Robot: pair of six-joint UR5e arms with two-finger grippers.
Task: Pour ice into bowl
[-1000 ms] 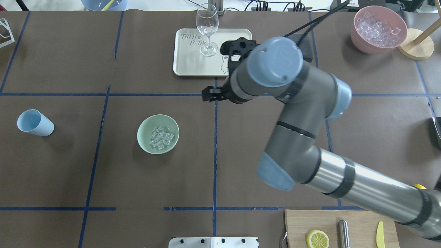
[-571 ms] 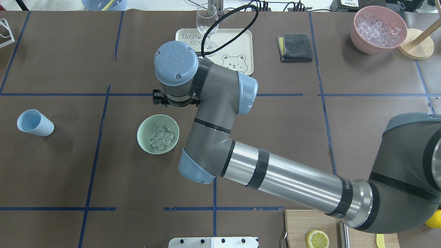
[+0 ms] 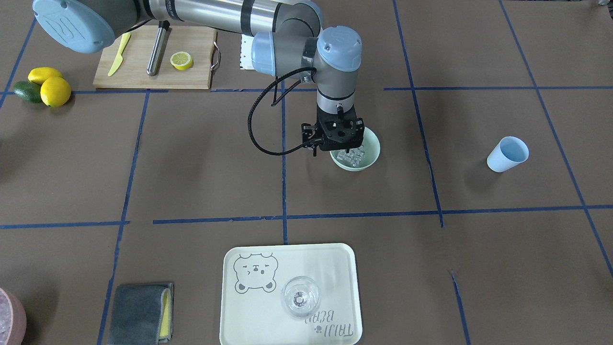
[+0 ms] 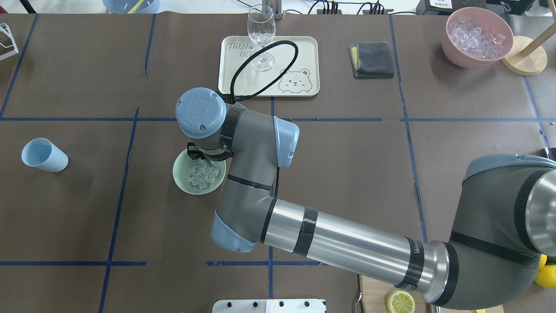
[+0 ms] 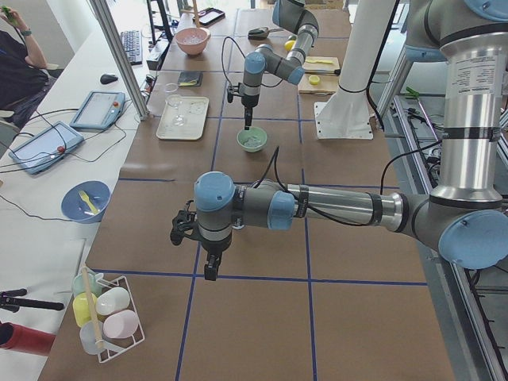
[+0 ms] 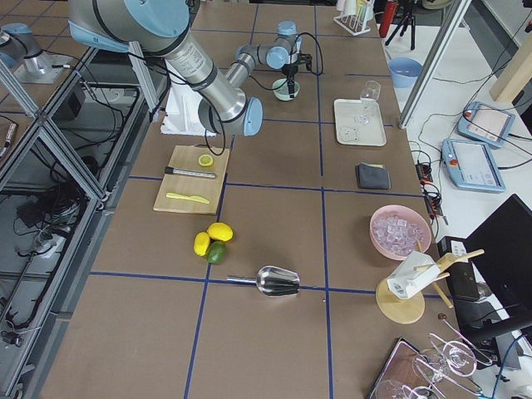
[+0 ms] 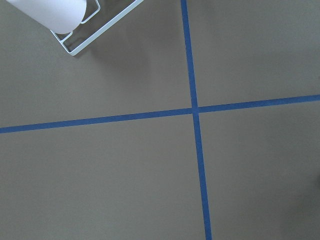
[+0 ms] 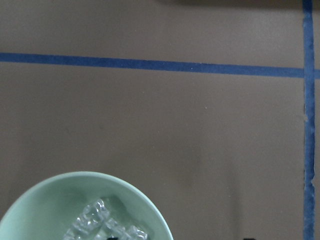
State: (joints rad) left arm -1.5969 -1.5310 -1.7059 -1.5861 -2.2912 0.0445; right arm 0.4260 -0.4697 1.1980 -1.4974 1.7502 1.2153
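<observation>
The pale mint-green bowl (image 4: 189,184) stands left of the table's centre with a handful of clear ice cubes (image 4: 202,175) in it. It also shows in the front-facing view (image 3: 372,157) and at the bottom of the right wrist view (image 8: 45,200), with ice (image 8: 97,216). My right gripper (image 3: 337,143) points straight down over the bowl's right rim. Two dark tips stand apart at the bottom edge of its wrist view, so it looks open and empty. My left gripper (image 5: 209,274) hangs over bare table far to the left; I cannot tell its state.
A light blue cup (image 4: 43,155) lies at the left. A tray (image 4: 299,48) with a wine glass (image 4: 261,37) is behind the bowl. A grey cloth (image 4: 371,59) and a pink container of ice (image 4: 477,37) are at back right. A cutting board (image 3: 143,72) is near the robot.
My right arm has swung left from beside the tray and come down over the bowl's right rim. The bowl, ice and cup have not moved.
</observation>
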